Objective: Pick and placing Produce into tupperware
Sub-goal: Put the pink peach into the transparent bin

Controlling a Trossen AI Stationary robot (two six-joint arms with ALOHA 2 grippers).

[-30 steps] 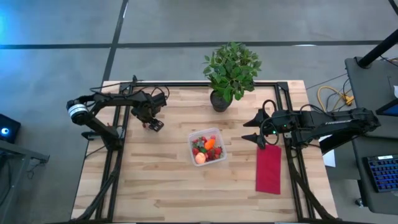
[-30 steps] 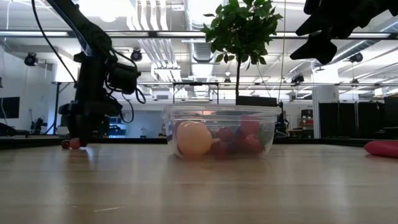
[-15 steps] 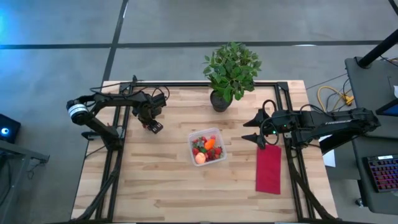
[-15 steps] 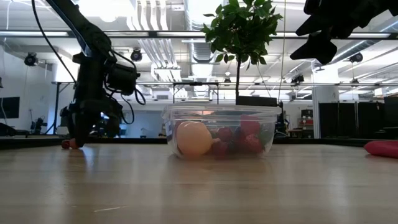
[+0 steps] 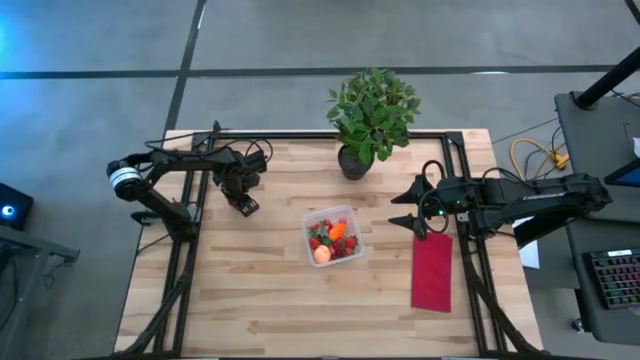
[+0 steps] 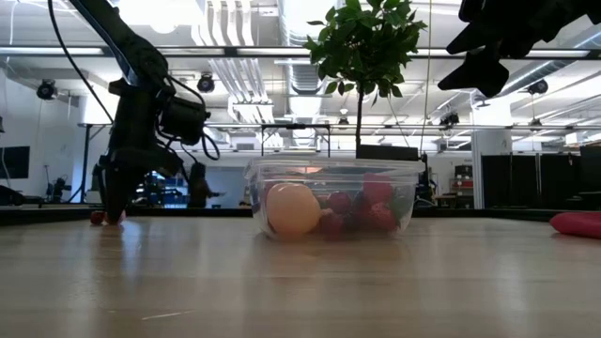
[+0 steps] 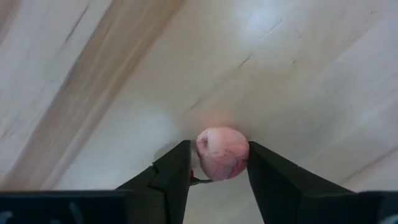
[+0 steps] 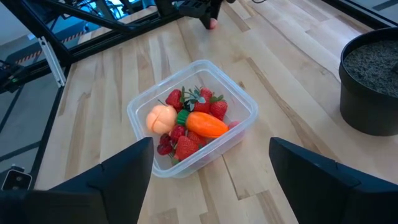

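Observation:
A small pink-red strawberry point(image 7: 221, 153) lies on the wood near the table's far left; my left gripper point(image 5: 243, 205) points down at it, its fingers on either side. The low view shows that gripper point(image 6: 108, 214) at table level with the strawberry point(image 6: 97, 217). The clear tupperware point(image 5: 334, 236) sits mid-table and holds the peach-orange fruit point(image 8: 161, 117), the carrot point(image 8: 205, 123) and several strawberries point(image 8: 186, 147). My right gripper point(image 5: 400, 207) hangs open in the air to the container's right. My left gripper is still closing on the strawberry from its two sides point(image 7: 244, 155). It comes from above, pointing down. The strawberry rests on the table.
A potted plant point(image 5: 372, 115) stands at the far edge behind the container. A red cloth point(image 5: 432, 272) lies flat on the table's right side, under my right arm. Bare wood stretches along the near side point(image 5: 260, 300).
My left gripper has shifted slightly toward the table's left and settled around the strawberry at table level. The right arm has kept still.

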